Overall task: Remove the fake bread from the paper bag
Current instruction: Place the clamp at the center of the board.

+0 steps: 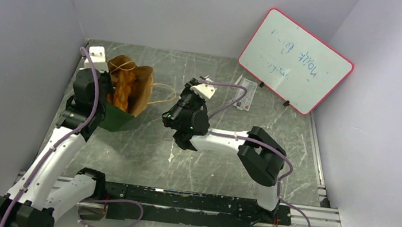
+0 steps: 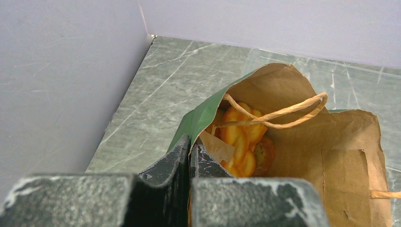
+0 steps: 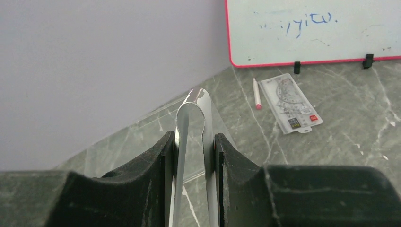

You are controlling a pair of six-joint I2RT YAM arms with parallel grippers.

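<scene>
The fake bread [image 2: 241, 142] lies inside the paper bag [image 2: 340, 156], orange-tan pieces bunched low in the brown interior; how many there are cannot be made out. One cord handle [image 2: 283, 111] loops across the bag's mouth above them. The bag leans open, green outer wall toward the left arm. The left gripper [image 2: 190, 156] is at the bag's near rim, fingers pressed together with the rim's edge pinched between them. To the bag's right, apart from it and above the table [image 1: 181, 157], the right gripper [image 3: 194, 151] is clamped on what appears to be a pair of metal tongs [image 3: 191, 113], the bright bent end standing out past the fingertips; the rest is hidden. Farther right of the bag, a red-framed whiteboard [image 1: 295, 61] leans at the rear, with a pen [image 3: 257, 93] and a clear plastic ruler set [image 3: 291, 106] lying just in front of it.
</scene>
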